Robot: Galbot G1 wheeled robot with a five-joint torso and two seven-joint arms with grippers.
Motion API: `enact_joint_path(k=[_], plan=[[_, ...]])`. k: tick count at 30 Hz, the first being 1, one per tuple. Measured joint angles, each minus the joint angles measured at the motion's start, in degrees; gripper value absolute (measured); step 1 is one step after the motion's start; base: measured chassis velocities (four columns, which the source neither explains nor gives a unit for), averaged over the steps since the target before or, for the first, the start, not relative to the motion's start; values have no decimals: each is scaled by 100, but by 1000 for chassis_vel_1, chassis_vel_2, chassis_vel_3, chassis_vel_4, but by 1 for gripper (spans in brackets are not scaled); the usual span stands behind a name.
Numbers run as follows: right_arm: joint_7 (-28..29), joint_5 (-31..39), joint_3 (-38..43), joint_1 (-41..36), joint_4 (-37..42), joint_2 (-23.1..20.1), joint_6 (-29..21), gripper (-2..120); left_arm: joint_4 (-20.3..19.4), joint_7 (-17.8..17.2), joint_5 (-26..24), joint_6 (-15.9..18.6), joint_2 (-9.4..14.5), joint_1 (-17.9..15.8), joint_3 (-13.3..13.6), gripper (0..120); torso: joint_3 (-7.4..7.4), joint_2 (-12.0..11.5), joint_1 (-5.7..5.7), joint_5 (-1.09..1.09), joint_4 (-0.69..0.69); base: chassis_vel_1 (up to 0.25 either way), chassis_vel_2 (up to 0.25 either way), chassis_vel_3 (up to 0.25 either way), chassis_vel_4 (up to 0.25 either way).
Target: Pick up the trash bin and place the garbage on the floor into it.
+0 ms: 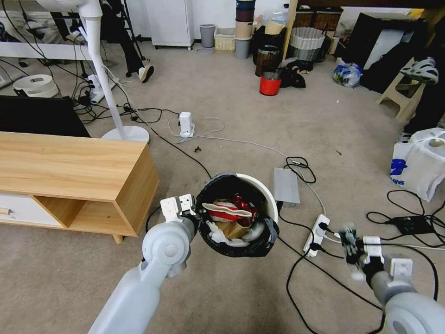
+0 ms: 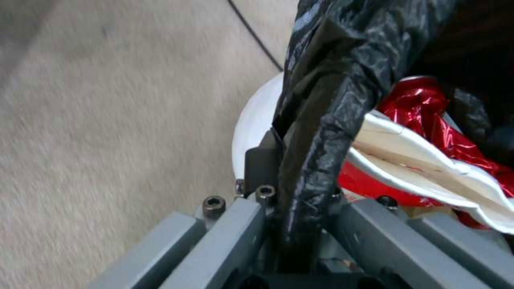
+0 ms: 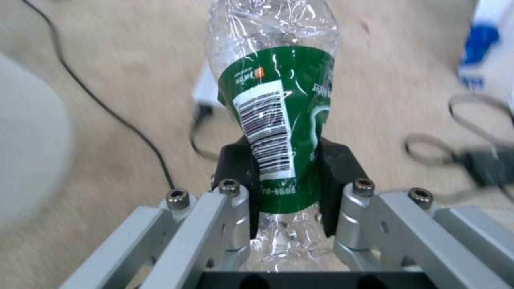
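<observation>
As seen from the head view, the left gripper (image 1: 197, 214) holds the small round white plastic trash bin lined with a crinkly black bag (image 1: 238, 214) clear of the grey carpeted floor (image 1: 241, 116), tilted so its mouth faces the robot; this presumably keeps the opening reachable for the other arm. Inside lie a red-and-white snack wrapper (image 1: 227, 211), a crumpled brown paper bag (image 1: 233, 228) and white tissues (image 1: 218, 233). The right gripper (image 1: 353, 250) hovers to the bin's right, above a white power strip (image 1: 316, 234) and black cables (image 1: 324, 273), carrying a small bottle, well apart from the rim.

In the left wrist view, the left gripper's fingers (image 2: 262, 164) are clamped on the bin's rim through the black bag (image 2: 321, 120), one finger outside the white wall (image 2: 251, 120); pinching the rim lets the bin hang as a carried container.

In the right wrist view, the right gripper's fingers (image 3: 235, 168) are closed on the crushed clear plastic bottle with a green label (image 3: 276, 116), gripping its labelled middle, with the neck end pointing toward the wrist. Judged from this, the bottle is not yet in the bin.
</observation>
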Motion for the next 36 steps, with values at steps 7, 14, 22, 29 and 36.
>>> enact_joint_path(k=[7,14,22,29,36], plan=[[-375,-448,92,174,411,-121,346,18,31,-553,-858,-52,-97,5,123,0,0,0,0,1,0,0,0,0,0],[-675,-505,150,163,632,-199,605,18,117,-740,-1093,-73,-385,-21,242,0,0,0,0,1,-2,0,0,0,0],[-910,190,189,483,1100,-570,943,18,390,-869,-1089,-91,-771,-118,441,0,0,0,0,2,0,0,0,0,0],[-1321,501,112,630,1288,-765,1170,18,676,-957,-1045,-140,-1188,-232,567,0,0,0,0,2,-1,0,0,0,0],[-1624,624,59,801,1334,-892,1388,18,901,-958,-918,-108,-1454,-311,565,0,0,0,0,2,-1,0,0,0,0]])
